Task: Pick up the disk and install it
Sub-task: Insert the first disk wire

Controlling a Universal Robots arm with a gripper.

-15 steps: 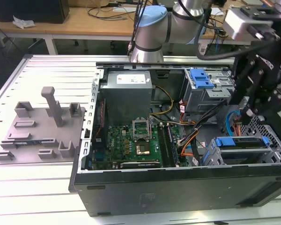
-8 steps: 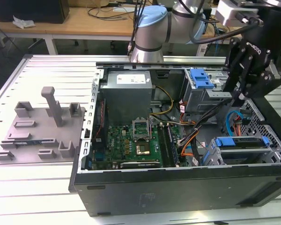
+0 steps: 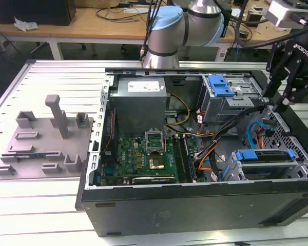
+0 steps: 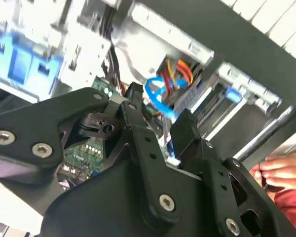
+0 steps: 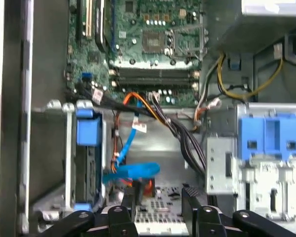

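The gripper [image 3: 274, 101] hangs over an open computer case [image 3: 195, 205] at the exterior view's right, its fingers spread wide and holding nothing. The disk [image 3: 264, 156], edged in blue rails, sits in the drive cage at the case's near corner on that side, apart from the gripper.

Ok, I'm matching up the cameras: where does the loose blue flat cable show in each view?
Exterior view: the blue cable curls inside the computer case, just under the open gripper.
First wrist view: the blue cable lies just beyond the gripper.
Second wrist view: the blue cable loops in the gap of the gripper.
Shared landmark: the blue latch on the grey drive bay.
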